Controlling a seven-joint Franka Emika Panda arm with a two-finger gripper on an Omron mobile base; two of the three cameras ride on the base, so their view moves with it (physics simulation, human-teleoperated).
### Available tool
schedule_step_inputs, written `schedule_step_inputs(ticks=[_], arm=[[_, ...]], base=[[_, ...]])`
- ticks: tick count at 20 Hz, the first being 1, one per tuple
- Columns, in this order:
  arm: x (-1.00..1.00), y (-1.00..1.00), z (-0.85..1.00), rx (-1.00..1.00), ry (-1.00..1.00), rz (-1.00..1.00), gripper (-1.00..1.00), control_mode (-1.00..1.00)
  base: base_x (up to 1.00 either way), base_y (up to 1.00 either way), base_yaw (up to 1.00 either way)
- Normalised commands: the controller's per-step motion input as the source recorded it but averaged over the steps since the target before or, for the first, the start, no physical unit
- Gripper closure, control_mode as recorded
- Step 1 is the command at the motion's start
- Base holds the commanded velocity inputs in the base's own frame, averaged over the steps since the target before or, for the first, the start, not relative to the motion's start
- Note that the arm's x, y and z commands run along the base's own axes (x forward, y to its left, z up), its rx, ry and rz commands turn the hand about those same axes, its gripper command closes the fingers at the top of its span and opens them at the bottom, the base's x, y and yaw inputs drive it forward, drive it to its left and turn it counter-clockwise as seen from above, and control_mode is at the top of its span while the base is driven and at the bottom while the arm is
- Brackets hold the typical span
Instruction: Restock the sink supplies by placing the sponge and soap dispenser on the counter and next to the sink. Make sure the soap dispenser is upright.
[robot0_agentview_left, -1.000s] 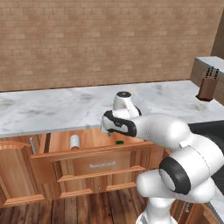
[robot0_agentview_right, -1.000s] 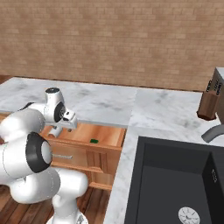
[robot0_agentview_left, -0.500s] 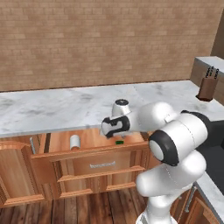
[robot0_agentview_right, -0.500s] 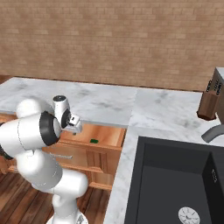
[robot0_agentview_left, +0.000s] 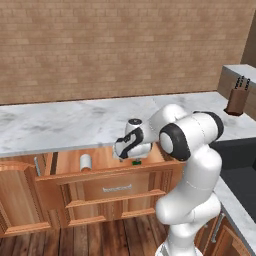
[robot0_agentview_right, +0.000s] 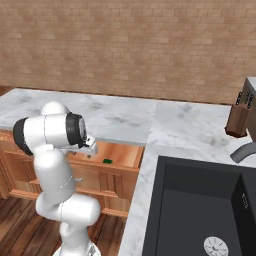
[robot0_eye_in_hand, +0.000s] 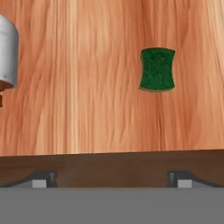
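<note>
The green sponge (robot0_eye_in_hand: 157, 70) lies flat on the wooden floor of an open drawer (robot0_agentview_left: 105, 172) under the marble counter (robot0_agentview_left: 60, 125). It also shows as a small green spot beside my hand (robot0_agentview_left: 136, 162) and in the right base view (robot0_agentview_right: 107, 161). The white soap dispenser (robot0_agentview_left: 86, 162) lies on its side at the drawer's left end, with its body at the left edge of the hand view (robot0_eye_in_hand: 6, 54). My gripper (robot0_agentview_left: 129, 156) hangs over the drawer to the left of the sponge, open and holding nothing (robot0_eye_in_hand: 112, 181). The dark sink (robot0_agentview_right: 200, 210) sits in the counter to the right.
A brown knife block (robot0_agentview_right: 240, 115) stands on the counter behind the sink, next to the grey faucet (robot0_agentview_right: 243, 149). The drawer front (robot0_agentview_left: 112, 187) juts out toward the base between wooden cabinet doors. A brick wall backs the counter.
My arm has folded in closer to the drawer, and the hand has dropped a little and come nearer the drawer front, left of the sponge. The sponge and the dispenser have stayed put.
</note>
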Motion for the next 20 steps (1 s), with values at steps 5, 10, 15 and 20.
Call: schedule_step_inputs(ticks=[5,10,15,20], arm=[[0.15,0.18,-0.33,0.0,0.05,0.0,-1.0,-1.0],[0.1,0.19,-0.32,0.0,0.03,0.0,-1.0,-1.0],[0.06,0.11,-0.21,0.0,0.0,0.01,-1.0,-1.0],[-0.65,0.16,-0.18,0.0,0.0,0.0,-1.0,-1.0]], base=[[0.0,0.0,0.0],[0.0,0.0,0.0],[0.0,0.0,0.0],[0.0,0.0,0.0]])
